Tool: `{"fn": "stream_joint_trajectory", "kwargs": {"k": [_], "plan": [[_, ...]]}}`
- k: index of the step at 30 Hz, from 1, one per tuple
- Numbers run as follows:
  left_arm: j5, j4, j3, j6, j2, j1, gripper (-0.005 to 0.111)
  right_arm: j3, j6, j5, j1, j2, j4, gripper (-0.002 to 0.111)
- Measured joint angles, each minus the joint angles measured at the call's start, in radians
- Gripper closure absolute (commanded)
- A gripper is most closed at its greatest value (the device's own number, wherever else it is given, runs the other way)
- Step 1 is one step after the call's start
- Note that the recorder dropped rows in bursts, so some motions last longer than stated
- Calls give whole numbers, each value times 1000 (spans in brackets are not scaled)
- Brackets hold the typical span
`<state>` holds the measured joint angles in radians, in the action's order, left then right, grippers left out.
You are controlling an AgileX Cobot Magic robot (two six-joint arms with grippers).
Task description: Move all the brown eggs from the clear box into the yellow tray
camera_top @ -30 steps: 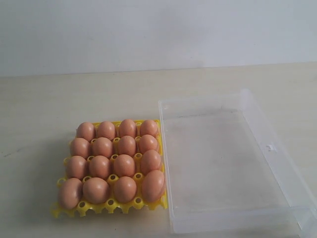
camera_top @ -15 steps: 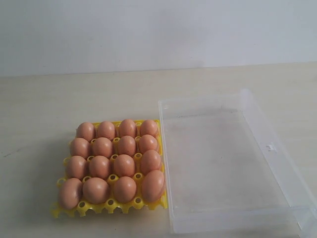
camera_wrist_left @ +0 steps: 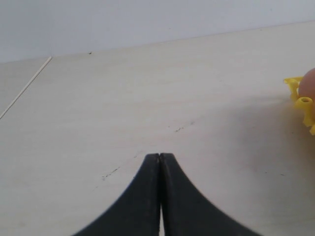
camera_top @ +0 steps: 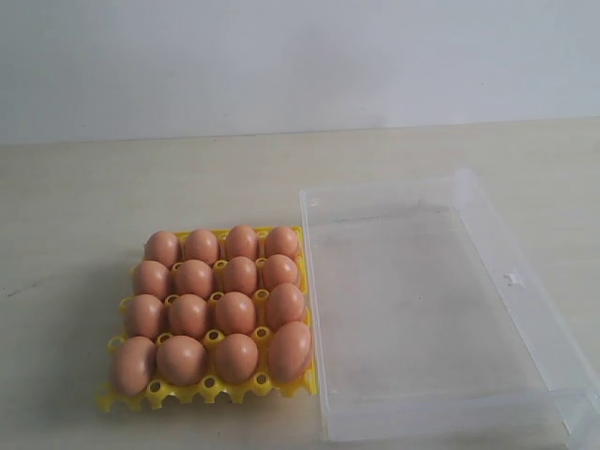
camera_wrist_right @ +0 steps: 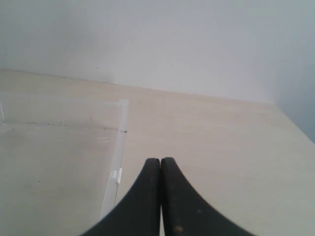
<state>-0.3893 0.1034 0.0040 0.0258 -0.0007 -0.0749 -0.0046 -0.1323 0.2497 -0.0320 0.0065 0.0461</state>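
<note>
Bench [camera_top: 141, 178]: a pale, wood-toned top that carries everything, with a few faint dark scuffs. It runs back to a plain light wall [camera_top: 281, 56].

Clear box [camera_top: 422, 300]: the largest item, on the right half of the bench. It is open-topped with low transparent walls. Its near edge is close to the near edge of the view and its far edge reaches about mid-bench. The bench shows through its bare floor.

Yellow tray [camera_top: 208, 386]: left of the clear box and smaller than it. Its right edge is just beside the box's left wall; I cannot tell whether they touch. Round holes and pegs show along its near edge.

Left pincer [camera_wrist_left: 160, 156]: two dark fingers pressed together with nothing between them. It hangs over bare bench, apart from a corner of the yellow tray [camera_wrist_left: 301, 101].

Right pincer [camera_wrist_right: 160, 160]: dark fingers pressed together, gripping nothing. It is over the bench near the box wall [camera_wrist_right: 118, 147] that bears the tab.

Brown eggs [camera_top: 234, 312]: sixteen, all in the yellow tray, one per cup in four rows of four. They stand on end, and the near-right one leans a little.

Latch tab [camera_top: 512, 278]: a small whitish tab on the box's right wall, roughly midway along it.
</note>
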Motion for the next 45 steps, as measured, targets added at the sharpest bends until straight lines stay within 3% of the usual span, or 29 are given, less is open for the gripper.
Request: {"fn": "stream_joint_trajectory", "kwargs": {"k": [16,25,45], "plan": [[0,0,0,0,0,0,107,0,2,0,0,0,-67,108],[0,0,0,0,0,0,107,0,132,26,0,0,-73,108],[0,0,0,0,0,0,107,0,181,26,0,0,-73,108]]}}
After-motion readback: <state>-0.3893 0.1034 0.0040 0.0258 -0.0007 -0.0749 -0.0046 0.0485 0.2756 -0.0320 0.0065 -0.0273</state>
